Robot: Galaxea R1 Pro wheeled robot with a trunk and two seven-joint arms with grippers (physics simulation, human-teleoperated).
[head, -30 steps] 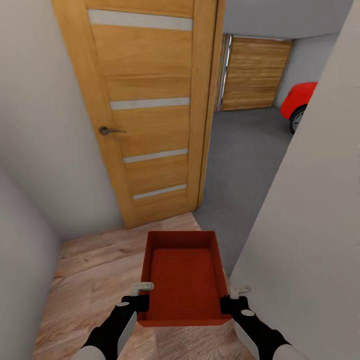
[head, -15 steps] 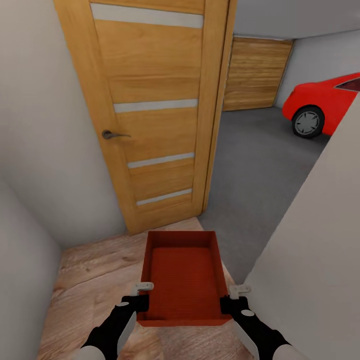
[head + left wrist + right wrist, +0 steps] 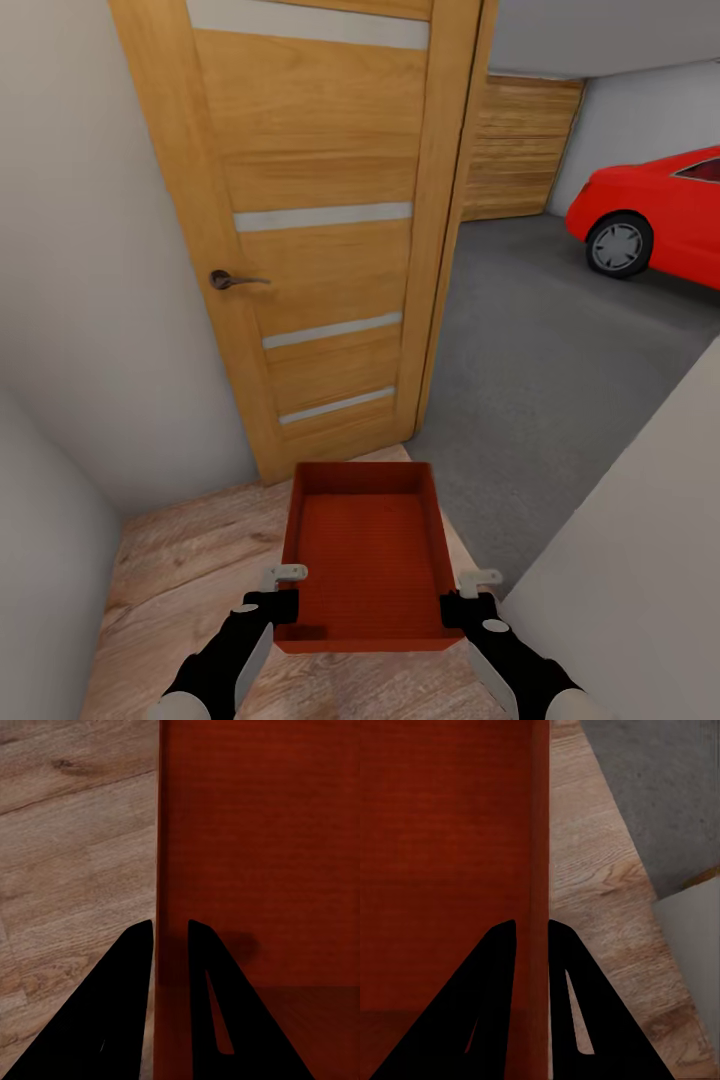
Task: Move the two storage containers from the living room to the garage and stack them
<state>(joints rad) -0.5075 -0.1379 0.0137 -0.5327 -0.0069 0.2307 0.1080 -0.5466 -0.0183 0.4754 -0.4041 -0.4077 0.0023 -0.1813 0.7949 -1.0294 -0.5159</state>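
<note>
Ahead of both sets of jaws, beyond the doorway: garage (image 3: pixel 560 300) with dark grey floor (image 3: pixel 540 370), white walls, slatted wooden garage door (image 3: pixel 520 150) at the back and red car (image 3: pixel 655 215) off to the right

Ahead and left of the jaws: open wooden door (image 3: pixel 320 220) with pale horizontal strips and a dark lever handle (image 3: pixel 232 281), standing against a white wall

Beneath the jaws: light wood-plank flooring (image 3: pixel 190 560), ending at the grey floor just ahead

Between the two grippers: one orange-red storage container (image 3: pixel 365 555), open side up, ribbed bottom showing, held level off the planks, long sides running away from the robot

Left gripper (image 3: pixel 285 590) at the container's near left corner, jaws nearly closed, pinching the thin left wall (image 3: pixel 161 870) with one finger (image 3: pixel 217 1005) inside and one outside

Right gripper (image 3: pixel 462 592) at the near right corner, jaws likewise nearly closed astride the right wall (image 3: pixel 540 832), one finger (image 3: pixel 487 1005) inside, one outside
</note>
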